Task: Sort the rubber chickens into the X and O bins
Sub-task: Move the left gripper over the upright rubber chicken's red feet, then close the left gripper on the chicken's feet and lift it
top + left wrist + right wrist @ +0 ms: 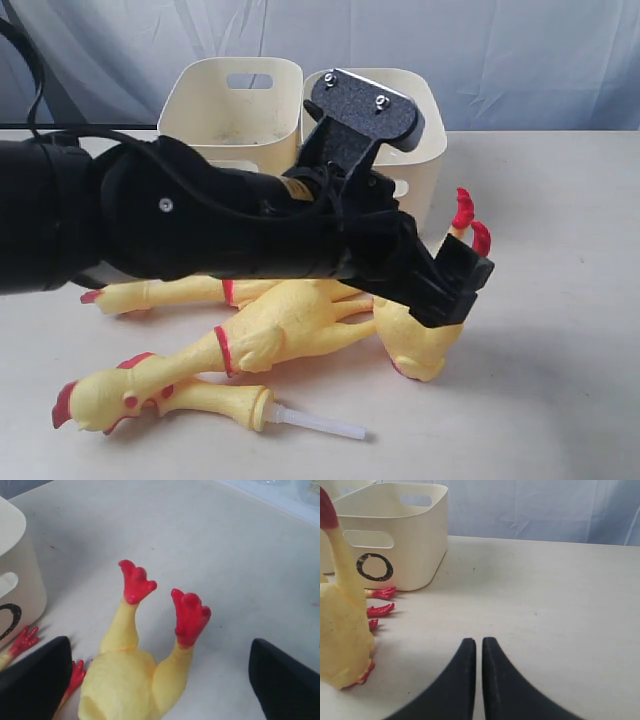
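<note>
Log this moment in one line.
left hand: open over feet-up chicken | right hand: shut, empty | chicken near O bin

Left arm [180, 225]: bulky matte-black shell, one silver screw [163, 205], black cable [38, 95] looping at far left. Grey speckled plate [365, 110] on wrist, two bright screws. Right gripper [479, 642] fingers [462, 680]: black, curved, tapering.

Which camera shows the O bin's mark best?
Right wrist view: the O bin faces it, with the black O mark whole. The left wrist view catches only the bin's corner and part of the mark. In the exterior view the left arm hides its front.
</note>
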Available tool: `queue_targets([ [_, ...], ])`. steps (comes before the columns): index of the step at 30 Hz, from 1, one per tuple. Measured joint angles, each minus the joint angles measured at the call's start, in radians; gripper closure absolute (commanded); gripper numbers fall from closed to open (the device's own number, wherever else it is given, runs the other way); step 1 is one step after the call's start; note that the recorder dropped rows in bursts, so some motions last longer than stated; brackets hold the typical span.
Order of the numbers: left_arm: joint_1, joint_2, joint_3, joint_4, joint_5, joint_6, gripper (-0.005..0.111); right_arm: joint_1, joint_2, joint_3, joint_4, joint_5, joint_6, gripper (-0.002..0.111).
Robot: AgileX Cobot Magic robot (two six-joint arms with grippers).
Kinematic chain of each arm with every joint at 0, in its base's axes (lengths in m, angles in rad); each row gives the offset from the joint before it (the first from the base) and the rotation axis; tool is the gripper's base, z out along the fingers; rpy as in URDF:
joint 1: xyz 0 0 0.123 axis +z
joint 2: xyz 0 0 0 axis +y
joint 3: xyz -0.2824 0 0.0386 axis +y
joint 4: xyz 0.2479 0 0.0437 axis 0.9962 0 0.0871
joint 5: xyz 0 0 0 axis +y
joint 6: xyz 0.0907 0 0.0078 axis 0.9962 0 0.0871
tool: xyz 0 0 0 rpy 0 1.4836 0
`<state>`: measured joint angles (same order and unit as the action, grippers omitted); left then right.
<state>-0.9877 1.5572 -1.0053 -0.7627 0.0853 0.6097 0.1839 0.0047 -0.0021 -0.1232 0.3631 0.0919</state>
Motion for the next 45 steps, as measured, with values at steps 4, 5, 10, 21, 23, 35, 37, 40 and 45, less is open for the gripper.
queue_targets([
  [4, 0.0, 0.016, -0.013, -0.009, -0.015, 0.0, 0.017, 0.0, 0.0, 0.0, 0.0, 0.0, 0.0, 0.102],
  [5, 0.0, 0.018, -0.014, -0.013, -0.02, 0.0, 0.017, 0.0, 0.0, 0.0, 0.0, 0.0, 0.0, 0.102],
  [10, 0.0, 0.041, -0.016, -0.055, -0.044, 0.0, 0.017, 0.0, 0.0, 0.0, 0.0, 0.0, 0.0, 0.102],
  [21, 0.0, 0.099, -0.019, -0.071, -0.116, 0.0, 0.017, 0.0, 0.0, 0.0, 0.0, 0.0, 0.0, 0.102],
  [23, 0.0, 0.102, -0.019, -0.079, -0.128, 0.0, 0.017, 0.0, 0.0, 0.0, 0.0, 0.0, 0.0, 0.102],
  [35, -0.005, 0.106, -0.028, -0.098, -0.123, -0.003, 0.017, 0.0, 0.0, 0.0, 0.0, 0.0, 0.0, 0.102],
  [37, -0.005, 0.113, -0.04, -0.113, -0.123, -0.003, 0.017, 0.0, 0.0, 0.0, 0.0, 0.0, 0.0, 0.102],
  [40, -0.005, 0.13, -0.056, -0.142, -0.121, -0.003, 0.017, 0.0, 0.0, 0.0, 0.0, 0.0, 0.0, 0.102],
  [45, -0.005, 0.168, -0.087, -0.155, -0.112, -0.003, 0.017, 0.0, 0.0, 0.0, 0.0, 0.0, 0.0, 0.102],
])
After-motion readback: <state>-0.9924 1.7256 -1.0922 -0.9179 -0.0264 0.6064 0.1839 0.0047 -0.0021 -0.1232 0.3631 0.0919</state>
